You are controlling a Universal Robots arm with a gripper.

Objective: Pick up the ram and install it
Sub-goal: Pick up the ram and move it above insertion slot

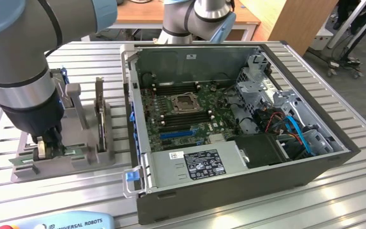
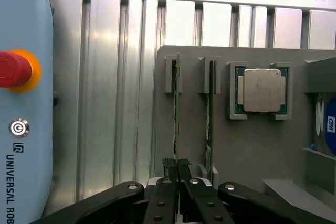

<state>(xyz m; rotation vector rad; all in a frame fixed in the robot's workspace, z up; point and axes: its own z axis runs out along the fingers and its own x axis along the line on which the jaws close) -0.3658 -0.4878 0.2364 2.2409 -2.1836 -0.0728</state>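
— Standing on edge in a slot of the grey holder (image 2: pixel 252 150), the ram (image 2: pixel 177 103) is pinched at its exposed edge by the gripper (image 2: pixel 177 169), fingers clamped together on it.
— Risk: a tilted pull could jam it in the slot or knock the neighbouring stick (image 2: pixel 210 103).

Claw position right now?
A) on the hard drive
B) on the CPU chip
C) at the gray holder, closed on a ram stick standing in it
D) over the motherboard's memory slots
C: the wrist view has the claw pinched on the edge of the ram, which stands in a slot of the gray holder.
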